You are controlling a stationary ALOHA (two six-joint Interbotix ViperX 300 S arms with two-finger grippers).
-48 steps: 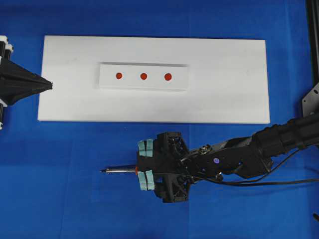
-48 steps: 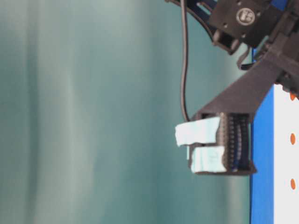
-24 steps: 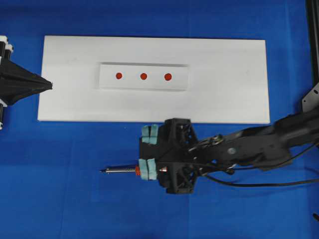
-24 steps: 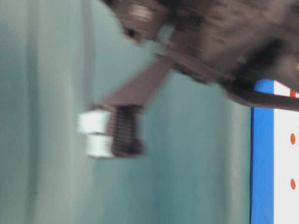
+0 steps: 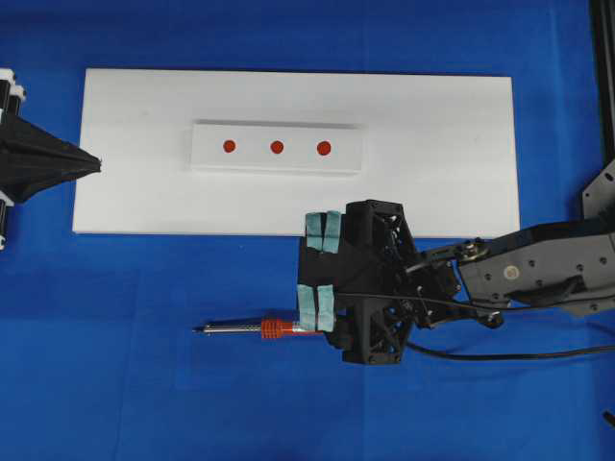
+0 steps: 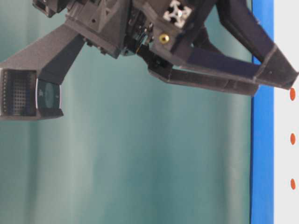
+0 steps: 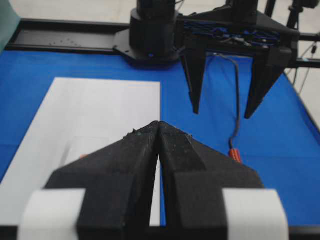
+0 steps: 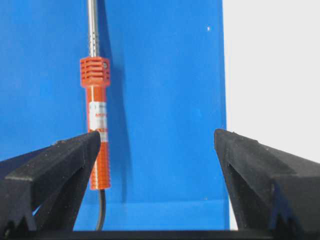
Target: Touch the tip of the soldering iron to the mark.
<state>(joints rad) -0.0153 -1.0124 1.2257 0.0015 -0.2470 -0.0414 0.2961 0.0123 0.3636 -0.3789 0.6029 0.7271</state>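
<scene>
Blue cloth (image 5: 144, 384) carries the iron (image 5: 252, 328), lying flat with its tip toward 9 o'clock, at 6 o'clock from the white board (image 5: 442, 154). The overhead view shows the mark (image 5: 277, 147) as the middle dot on the block (image 5: 277, 148), well apart from the iron. The right gripper (image 5: 321, 271) hangs with jaws spread wide, gripping nothing. Only its wrist view shows the orange handle (image 8: 98, 125) beside one finger (image 8: 47, 167), not between the jaws. The left gripper (image 7: 159, 125), seen best by its own camera, is clamped together on nothing, at the board's 9 o'clock edge.
</scene>
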